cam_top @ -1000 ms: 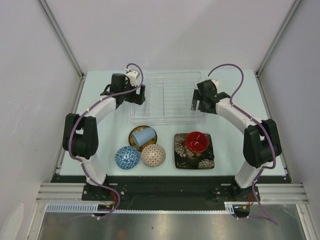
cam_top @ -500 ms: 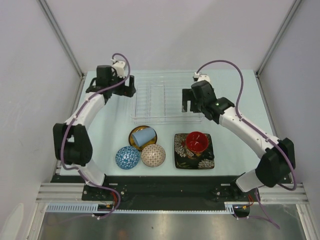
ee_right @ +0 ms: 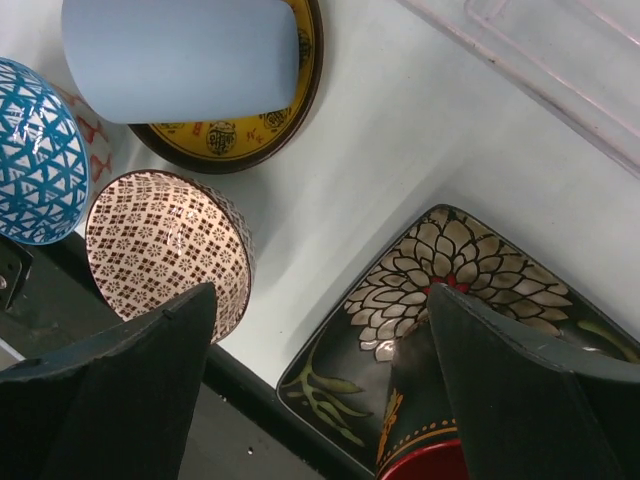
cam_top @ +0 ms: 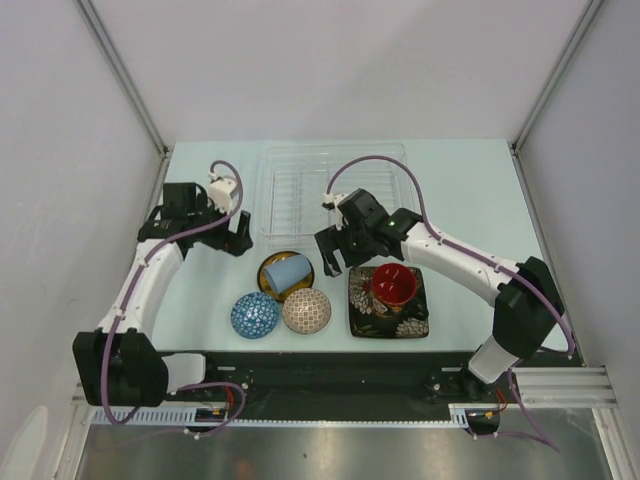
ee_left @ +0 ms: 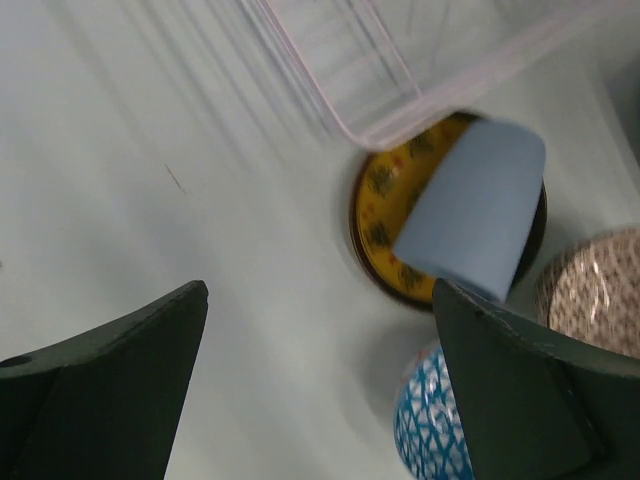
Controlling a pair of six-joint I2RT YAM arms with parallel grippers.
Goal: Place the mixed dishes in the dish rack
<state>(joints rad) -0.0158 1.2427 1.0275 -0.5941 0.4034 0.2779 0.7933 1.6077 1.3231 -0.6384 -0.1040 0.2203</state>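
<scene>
Six dishes sit in front of the clear dish rack: the pale blue cup lies on its side on the small yellow plate, the blue bowl touches the beige bowl nearer the arm bases, and the red-inside mug stands on the black floral square plate. Both grippers hang spread wide and empty, the left gripper left of the yellow plate, the right gripper between cup and mug.

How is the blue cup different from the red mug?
The pale blue cup lies tipped on its side on the round yellow plate; the red-inside mug stands upright on the black square plate. The cup is plain pale blue; the mug is dark outside, red inside. Both sit on plates.
</scene>
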